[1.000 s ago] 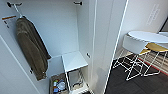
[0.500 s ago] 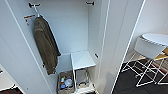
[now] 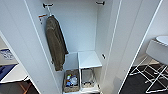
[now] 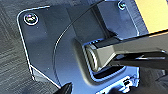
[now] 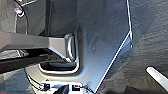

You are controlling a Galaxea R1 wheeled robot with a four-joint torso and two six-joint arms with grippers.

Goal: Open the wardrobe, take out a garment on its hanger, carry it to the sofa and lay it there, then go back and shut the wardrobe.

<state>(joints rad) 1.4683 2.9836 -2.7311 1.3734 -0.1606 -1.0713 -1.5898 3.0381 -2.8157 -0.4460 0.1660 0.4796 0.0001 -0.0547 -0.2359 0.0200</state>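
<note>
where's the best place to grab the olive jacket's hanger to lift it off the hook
Probably the thin white hanger's neck, just under the black wall hook, above the olive-brown long-sleeved jacket. Come straight in through the open front of the tall white wardrobe: the neck stands bare and upright there, while the jacket covers the hanger's arms.

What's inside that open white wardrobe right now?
Inside the wardrobe hangs an olive-brown jacket from a black hook. Lower down are a white shelf and a basket of small items. The jacket hides whatever is behind it.
</note>
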